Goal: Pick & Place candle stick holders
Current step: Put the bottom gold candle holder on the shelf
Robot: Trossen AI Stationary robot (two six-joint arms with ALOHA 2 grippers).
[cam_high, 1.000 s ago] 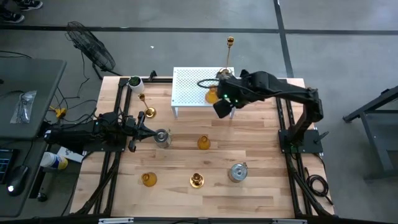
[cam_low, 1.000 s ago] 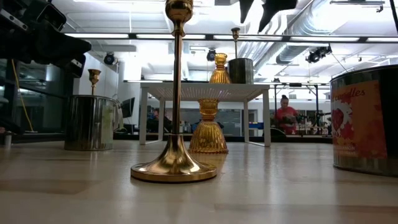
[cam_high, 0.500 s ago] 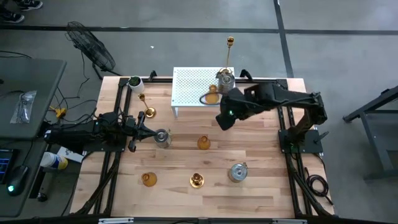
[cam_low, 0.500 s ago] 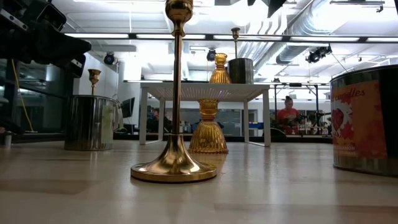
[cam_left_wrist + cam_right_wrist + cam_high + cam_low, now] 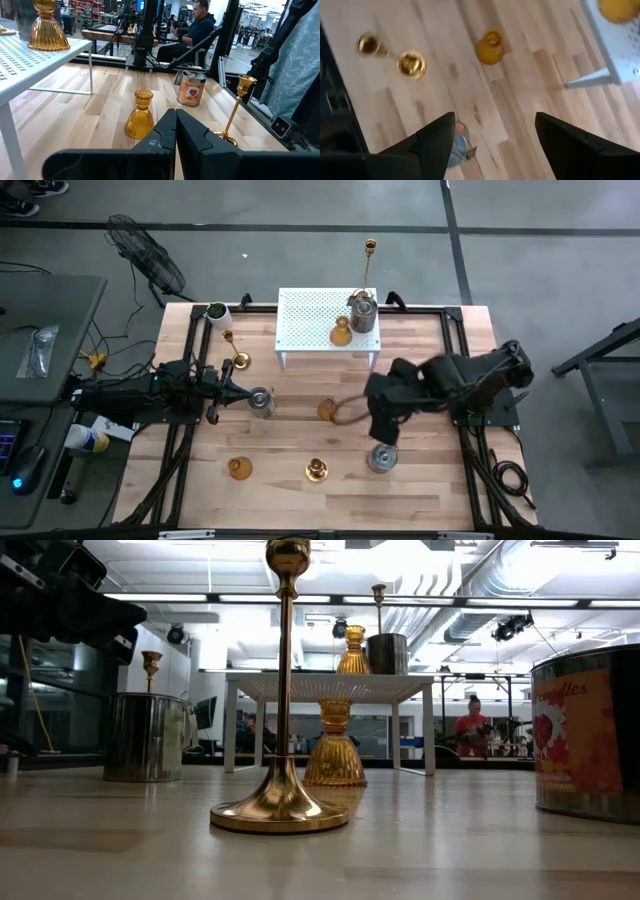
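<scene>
On the white rack (image 5: 315, 325) stand an amber glass holder (image 5: 341, 333), a silver cup (image 5: 363, 315) and a gold stick (image 5: 370, 248). On the table stand a gold stick (image 5: 240, 361), a silver cup (image 5: 261, 401), an amber holder (image 5: 327, 410), another amber holder (image 5: 238, 468), a gold stick (image 5: 316, 470) and a silver cup (image 5: 382, 457). My right gripper (image 5: 381, 428) is open and empty above the table, just beyond that last silver cup (image 5: 457, 146). My left gripper (image 5: 232, 389) is shut and empty beside the left silver cup.
A white cup with dark contents (image 5: 216, 311) stands at the far left corner. The rack's legs (image 5: 585, 80) stand on the table's far middle. Dark frame rails (image 5: 180, 430) run along both sides. People show in the room behind (image 5: 472, 725).
My right gripper has gone from the rack's right end toward the table's near edge and now hangs over the bare wood between the middle amber holder and the near silver cup. The amber holder and silver cup stay standing on the rack.
</scene>
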